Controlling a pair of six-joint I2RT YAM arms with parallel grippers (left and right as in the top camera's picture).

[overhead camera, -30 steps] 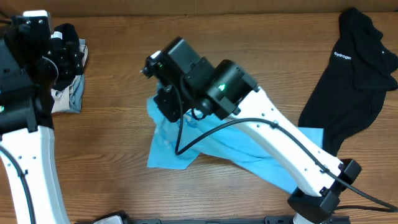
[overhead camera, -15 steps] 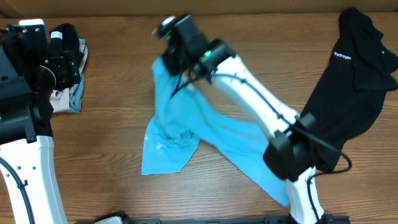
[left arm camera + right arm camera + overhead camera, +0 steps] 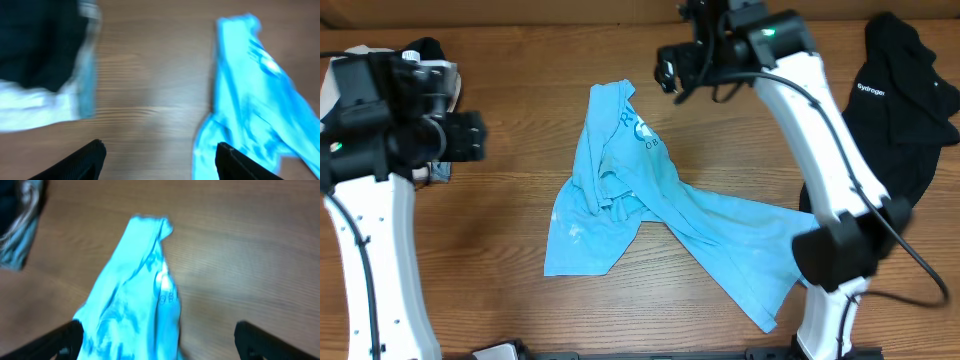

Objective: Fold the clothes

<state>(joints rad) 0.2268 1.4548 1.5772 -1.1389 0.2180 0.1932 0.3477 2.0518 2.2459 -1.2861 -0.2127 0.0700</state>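
Note:
The light blue T-shirt (image 3: 655, 205) lies crumpled on the wooden table, stretched from a bunched end at the far middle to a corner near the front right. My right gripper (image 3: 668, 70) hangs open above the table just right of that far end, with nothing between its fingers. In the right wrist view the T-shirt (image 3: 132, 297) lies on the table below the wide jaws of the right gripper (image 3: 160, 337). My left gripper (image 3: 477, 135) is open at the left, apart from the T-shirt (image 3: 252, 100). A black top (image 3: 895, 120) with a white logo lies at the far right.
A small pile of dark, grey and white garments (image 3: 432, 70) sits at the far left behind the left arm; in the left wrist view the pile (image 3: 45, 65) is at the upper left. The right arm (image 3: 830, 170) reaches over the T-shirt's right part.
The right gripper pulled the T-shirt's end toward the far side, opened and let it go, then moved up and right. The left gripper shifted right toward the T-shirt.

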